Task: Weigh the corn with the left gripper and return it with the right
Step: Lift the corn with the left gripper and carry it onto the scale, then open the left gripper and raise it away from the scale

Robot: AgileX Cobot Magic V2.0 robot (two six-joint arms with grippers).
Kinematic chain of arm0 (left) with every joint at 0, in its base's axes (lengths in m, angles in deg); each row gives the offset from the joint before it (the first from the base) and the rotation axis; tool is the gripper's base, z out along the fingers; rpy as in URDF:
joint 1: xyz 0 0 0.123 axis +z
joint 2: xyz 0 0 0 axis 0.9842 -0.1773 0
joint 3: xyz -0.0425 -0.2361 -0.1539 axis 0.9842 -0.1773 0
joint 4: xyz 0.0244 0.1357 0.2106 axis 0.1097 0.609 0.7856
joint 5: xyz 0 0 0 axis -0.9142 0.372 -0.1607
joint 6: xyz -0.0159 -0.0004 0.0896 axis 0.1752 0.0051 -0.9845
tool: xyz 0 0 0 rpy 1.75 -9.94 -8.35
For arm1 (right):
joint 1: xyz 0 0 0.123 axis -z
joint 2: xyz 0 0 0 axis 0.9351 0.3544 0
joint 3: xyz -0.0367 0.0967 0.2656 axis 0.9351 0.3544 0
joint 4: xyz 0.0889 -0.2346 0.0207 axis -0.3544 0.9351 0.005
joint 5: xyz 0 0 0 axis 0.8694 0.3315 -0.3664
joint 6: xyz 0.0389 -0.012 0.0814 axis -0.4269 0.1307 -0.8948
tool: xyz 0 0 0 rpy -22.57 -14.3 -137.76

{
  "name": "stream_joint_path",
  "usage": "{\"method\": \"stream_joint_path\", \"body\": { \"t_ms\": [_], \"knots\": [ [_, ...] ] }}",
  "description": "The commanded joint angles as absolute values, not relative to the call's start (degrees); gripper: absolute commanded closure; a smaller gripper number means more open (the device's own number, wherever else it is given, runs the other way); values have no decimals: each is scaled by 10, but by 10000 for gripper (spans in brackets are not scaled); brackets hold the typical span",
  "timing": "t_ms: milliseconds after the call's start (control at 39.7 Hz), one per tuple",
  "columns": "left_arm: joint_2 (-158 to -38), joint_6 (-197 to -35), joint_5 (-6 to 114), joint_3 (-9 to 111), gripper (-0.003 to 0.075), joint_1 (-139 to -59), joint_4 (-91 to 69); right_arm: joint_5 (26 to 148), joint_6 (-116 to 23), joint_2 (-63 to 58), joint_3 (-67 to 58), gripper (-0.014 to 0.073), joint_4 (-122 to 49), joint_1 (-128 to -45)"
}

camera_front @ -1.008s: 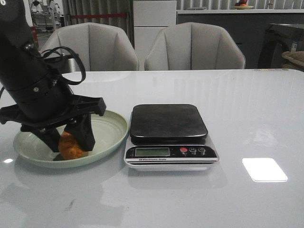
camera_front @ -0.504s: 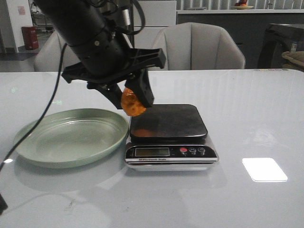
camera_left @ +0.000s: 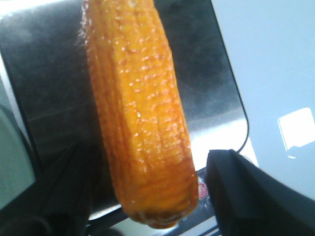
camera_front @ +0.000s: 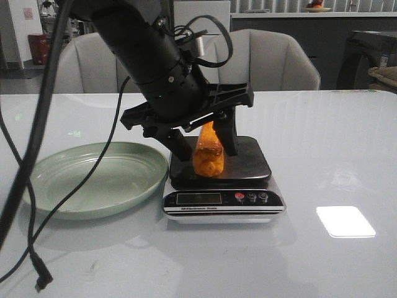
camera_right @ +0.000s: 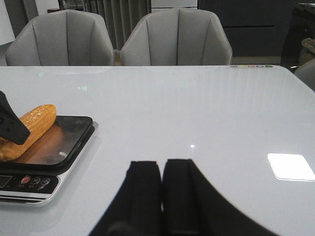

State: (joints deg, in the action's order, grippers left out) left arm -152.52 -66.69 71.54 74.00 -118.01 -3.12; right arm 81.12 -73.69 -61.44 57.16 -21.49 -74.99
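The orange-yellow corn [camera_front: 208, 155] lies on the black platform of the kitchen scale [camera_front: 248, 158], its length pointing toward me. My left gripper [camera_front: 206, 153] straddles it from above with jaws spread. In the left wrist view the corn [camera_left: 140, 123] fills the middle and a gap shows between it and one of the fingers [camera_left: 246, 191], so the left gripper [camera_left: 155, 196] is open. The right wrist view shows the corn [camera_right: 30, 127] resting on the scale [camera_right: 64, 142]. My right gripper [camera_right: 161, 169] is shut and empty, well above the table to the right of the scale.
The green plate [camera_front: 93, 180] sits empty left of the scale, its rim near the scale's edge. The scale's display and buttons [camera_front: 251, 197] face me. Black cables [camera_front: 31, 186] hang over the table's left side. Two grey chairs [camera_front: 254, 62] stand behind the table.
My left gripper carried the corn up out of the green plate, right over the scale, and lowered it onto the platform. Its jaws have spread wider.
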Motion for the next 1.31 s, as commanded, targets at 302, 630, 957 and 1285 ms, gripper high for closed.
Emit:
{"method": "stream_joint_path", "body": {
  "t_ms": [302, 630, 957, 1285],
  "knots": [
    [-1449, -667, 732, 757, 197, -1185, -5, 768, -733, -626, 577, 446, -211, -746],
    [-1276, -667, 686, 620, 198, -1185, 38, 768, -733, -626, 577, 446, -211, -746],
    [-1042, -667, 650, 447, 198, -1185, 82, 768, -733, -626, 577, 446, -211, -746],
    [-771, -668, 650, 296, 199, -1185, 141, 768, -733, -626, 577, 446, -211, -746]
  ]
}}
